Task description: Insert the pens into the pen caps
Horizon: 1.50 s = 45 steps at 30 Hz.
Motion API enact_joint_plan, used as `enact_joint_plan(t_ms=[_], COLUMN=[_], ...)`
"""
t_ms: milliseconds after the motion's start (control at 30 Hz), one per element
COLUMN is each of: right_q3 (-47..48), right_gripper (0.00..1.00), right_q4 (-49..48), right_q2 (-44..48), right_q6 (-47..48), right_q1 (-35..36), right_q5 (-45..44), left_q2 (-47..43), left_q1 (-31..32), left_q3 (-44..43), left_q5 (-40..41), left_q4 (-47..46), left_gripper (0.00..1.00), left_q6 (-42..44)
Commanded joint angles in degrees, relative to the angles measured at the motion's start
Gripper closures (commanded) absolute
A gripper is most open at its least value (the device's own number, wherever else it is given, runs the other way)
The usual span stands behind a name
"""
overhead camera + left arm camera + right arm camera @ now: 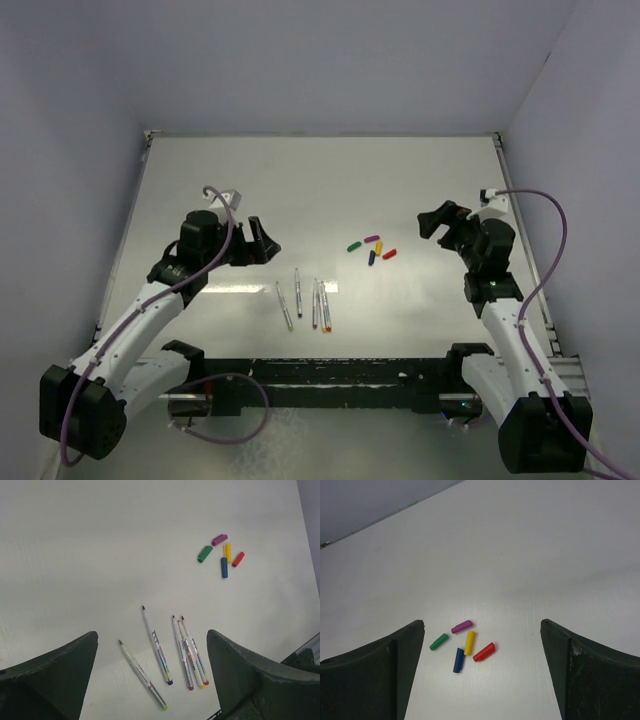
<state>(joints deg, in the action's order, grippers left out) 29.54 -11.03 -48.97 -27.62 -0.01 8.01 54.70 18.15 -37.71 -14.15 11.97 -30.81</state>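
Pens (316,303) lie uncapped on the tabletop (300,180), with the pen caps (372,248) clustered beyond them. Left hand (262,240) and right hand (432,222) are both released and empty. Advised: grip one pen mid-barrel and its colour-matched cap separately. The left wrist view separates three close-lying pens that the top view blurs

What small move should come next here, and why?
Probably lower the left end effector onto the green-tipped pen: it hovers open and empty, all pens lie uncapped, and this one lies apart from the others, easiest to grip.
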Motion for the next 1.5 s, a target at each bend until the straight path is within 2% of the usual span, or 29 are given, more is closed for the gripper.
enact_joint_plan(t_ms=[0, 33, 67, 133, 167, 267, 400, 433, 500, 633, 800, 933, 1067, 1467], right_q3=[-0.18, -0.38, -0.4, -0.21, -0.14, -0.01, 0.31, 0.38, 0.88, 1.38, 1.78, 2.22, 1.86, 1.64], right_gripper=[0.0, 0.0, 0.0, 0.0, 0.0, 0.0, 0.0, 0.0, 0.0, 0.0, 0.0, 0.0, 0.0, 0.0], right_q4=[-0.83, -0.91, -0.81, -0.27, -0.22, -1.42, -3.19, -3.46, -2.89, -3.43, -5.83, -4.51, -3.55, -1.49], right_q2=[2.06, 2.36, 2.53, 2.46, 2.33, 1.95, 1.42, 1.19, 0.47, -0.63, -1.91, -1.89, -1.06, -0.27], right_q6=[-1.32, -1.46, -1.47, -1.43, -1.4, -1.27, -1.46, -1.52, -2.38, -3.88, -3.09, -2.32, -1.43, -0.7], right_q1=[0.01, 0.01, 0.01, 0.01, 0.01, 0.01, 0.01, 0.01, 0.01, 0.01, 0.01, 0.01, 0.01, 0.01], right_q5=[-3.59, -4.02, -4.31, -4.95, -5.08, -5.24, -4.97, -5.06, -4.87, -2.8, -2.39, -3.02, -2.5, -0.44], left_q2=[-1.34, -1.84, -2.33, -3.54, -4.29, -6.03, -5.74, -4.95, -3.75, -1.31, 3.44, 9.53, 14.59, 22.99], left_q1=[3.51, 3.97, 4.38, 5.39, 5.92, 7.15, 8.57, 8.83, 9.86, 13.89, 20.73, 27.21, 28.69, 28.69], left_q3=[-3.56, -3.81, -3.99, -3.76, -3.43, -2.32, -1.46, -1.48, -1.55, -1.83, -2.38, -4.77, -7.01, -7.71], left_q5=[2.5, 3.26, 3.86, 4.45, 4.52, 4.93, 5.65, 5.84, 6.33, 9.52, 13.7, 17.69, 20.01, 23.88], left_q4=[6.59, 8.49, 10.1, 12.78, 13.73, 16.97, 21.25, 21.97, 22.97, 23.77, 22.52, 21.71, 21.84, 17.6], left_gripper=[0.12, 0.15, 0.25, 0.54, 0.61, 0.72, 1.0, 1.0, 0.91, 0.89, 0.78, 0.64, 0.52, 0.46], left_q6=[0.06, -0.6, -1.28, -3.03, -3.74, -5.58, -6.41, -6.45, -7.05, -9.94, -14.68, -16.95, -16.8, -15.98])
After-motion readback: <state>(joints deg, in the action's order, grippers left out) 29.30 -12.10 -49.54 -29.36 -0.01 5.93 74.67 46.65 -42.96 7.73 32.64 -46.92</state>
